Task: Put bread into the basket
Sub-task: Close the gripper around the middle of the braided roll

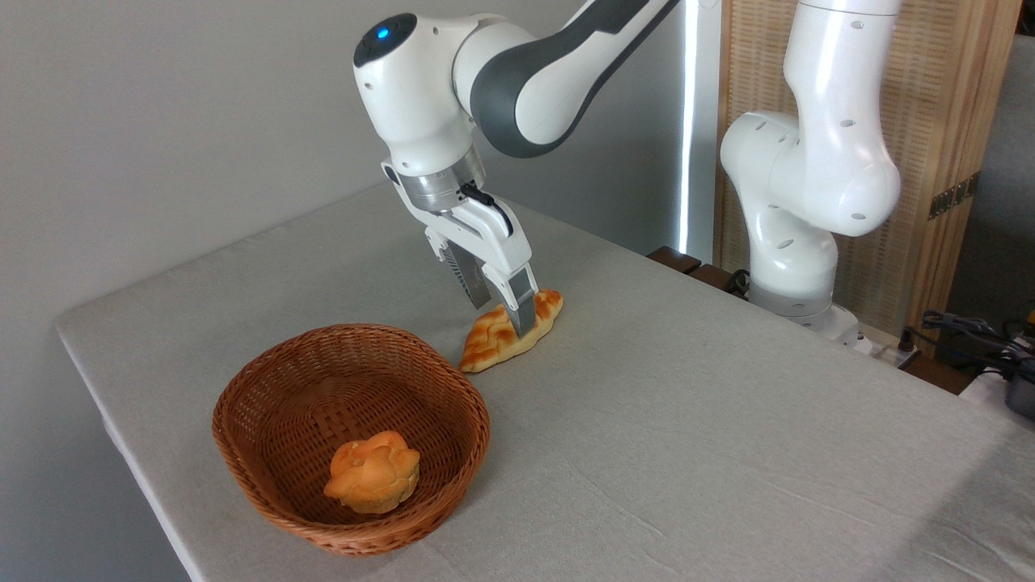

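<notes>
Straddling the bread (493, 339) mid-length, my gripper (505, 317) has fingers apart across its long axis, which points from the table's (728, 453) far edge toward the basket (267, 388).

The bread (501, 337) is golden-yellow with browned orange ridges — a braided pattern. The basket (267, 453) is reddish-brown woven wicker; the bun (373, 471) inside is orange. The tablecloth (687, 420) is plain pale grey, the arm (517, 81) white with dark grey — one blue light.
</notes>
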Robot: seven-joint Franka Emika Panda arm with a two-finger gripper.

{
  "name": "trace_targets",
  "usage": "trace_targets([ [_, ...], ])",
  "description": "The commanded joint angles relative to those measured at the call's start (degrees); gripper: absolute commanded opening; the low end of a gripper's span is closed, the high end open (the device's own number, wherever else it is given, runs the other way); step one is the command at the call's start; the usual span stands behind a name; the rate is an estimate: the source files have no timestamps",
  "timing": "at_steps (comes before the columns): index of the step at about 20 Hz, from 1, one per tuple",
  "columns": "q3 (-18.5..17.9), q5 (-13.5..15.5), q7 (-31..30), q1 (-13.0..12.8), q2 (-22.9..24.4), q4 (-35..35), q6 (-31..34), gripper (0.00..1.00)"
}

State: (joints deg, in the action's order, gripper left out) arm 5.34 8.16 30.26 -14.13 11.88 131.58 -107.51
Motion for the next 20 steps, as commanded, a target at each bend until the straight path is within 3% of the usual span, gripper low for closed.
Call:
trace_targets([
  [1,0.0,-0.8,-0.8,-0.3,0.4,1.3,-1.3,1.0],
  [3,0.0,-0.9,-0.7,-0.3,0.3,1.4,-1.3,0.98],
  [4,0.0,-0.9,-0.7,-0.3,0.3,1.4,-1.3,0.91],
  [7,0.0,-0.9,-0.7,-0.3,0.0,1.4,-1.8,0.6],
  [15,0.3,-1.1,0.0,-0.3,-0.8,2.0,-3.3,0.18],
  [20,0.3,-2.8,0.1,-0.3,-0.8,1.9,-3.2,0.14],
])
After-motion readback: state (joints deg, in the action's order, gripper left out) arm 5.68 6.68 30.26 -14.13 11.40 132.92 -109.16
